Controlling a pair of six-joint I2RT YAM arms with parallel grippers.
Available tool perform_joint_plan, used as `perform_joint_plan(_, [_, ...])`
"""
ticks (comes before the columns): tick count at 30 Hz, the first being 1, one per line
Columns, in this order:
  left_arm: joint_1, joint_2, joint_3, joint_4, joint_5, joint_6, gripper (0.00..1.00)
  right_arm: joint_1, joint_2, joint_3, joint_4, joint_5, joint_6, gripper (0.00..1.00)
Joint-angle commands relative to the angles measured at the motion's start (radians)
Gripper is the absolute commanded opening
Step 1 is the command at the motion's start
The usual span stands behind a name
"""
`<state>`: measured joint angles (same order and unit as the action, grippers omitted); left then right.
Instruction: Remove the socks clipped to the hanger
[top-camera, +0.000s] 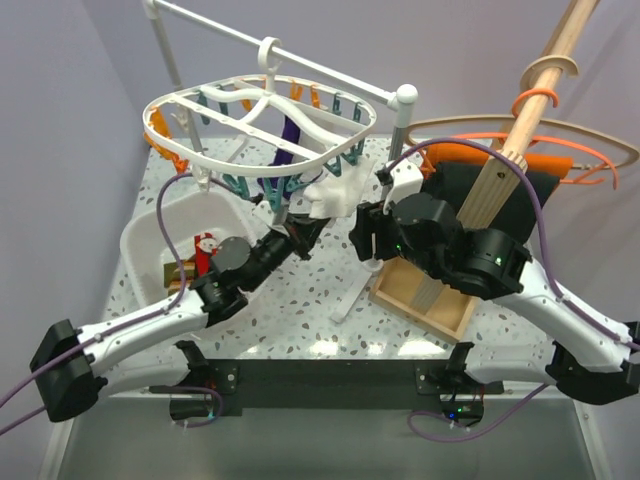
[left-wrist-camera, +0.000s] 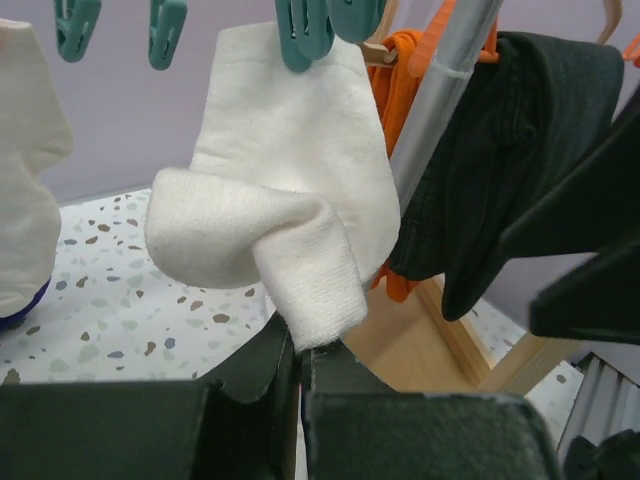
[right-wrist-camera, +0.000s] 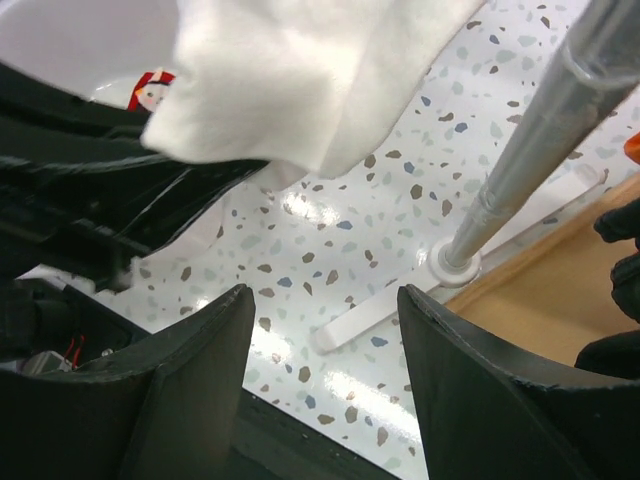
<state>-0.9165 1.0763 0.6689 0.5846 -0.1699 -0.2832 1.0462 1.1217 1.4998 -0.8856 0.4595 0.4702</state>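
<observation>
The white oval hanger (top-camera: 200, 103) hangs from a rail, with teal clips (left-wrist-camera: 305, 28) along its rim. One of these clips holds a white sock (left-wrist-camera: 290, 180) by its top edge. My left gripper (left-wrist-camera: 303, 347) is shut on the folded lower end of this white sock (top-camera: 336, 192), just under the hanger's near rim. A second white sock (left-wrist-camera: 25, 200) hangs to the left, and a dark purple sock (top-camera: 288, 140) hangs inside the frame. My right gripper (right-wrist-camera: 325, 300) is open and empty above the table, just right of the white sock (right-wrist-camera: 300, 70).
A white bin (top-camera: 160, 225) at the left holds a red Santa sock (top-camera: 205, 246) and a striped one. The rack's metal pole (right-wrist-camera: 530, 150) and foot stand by the right gripper. A black cloth (left-wrist-camera: 520, 150), an orange cloth (left-wrist-camera: 405, 90) and a wooden stand (top-camera: 425, 295) fill the right.
</observation>
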Motion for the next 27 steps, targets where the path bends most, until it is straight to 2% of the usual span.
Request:
perform_joint_plan(1, [0.002,-0.149,-0.040,-0.101,0.030,-0.086,0.00,-0.003,0.042,0.069,0.039,0.060,-0.016,0.63])
perform_joint_plan(6, [0.002,-0.236,-0.031,-0.245,0.044,-0.114,0.00,-0.003,0.067,0.099,0.057,0.079,-0.016,0.63])
perform_joint_plan(18, [0.001,-0.401,-0.026,-0.433,0.049,-0.139,0.00,-0.003,0.090,0.152,0.120,0.108,0.005,0.63])
perform_joint_plan(27, [0.002,-0.427,-0.028,-0.466,0.092,-0.198,0.00,-0.005,0.128,0.180,0.212,0.185,-0.028,0.58])
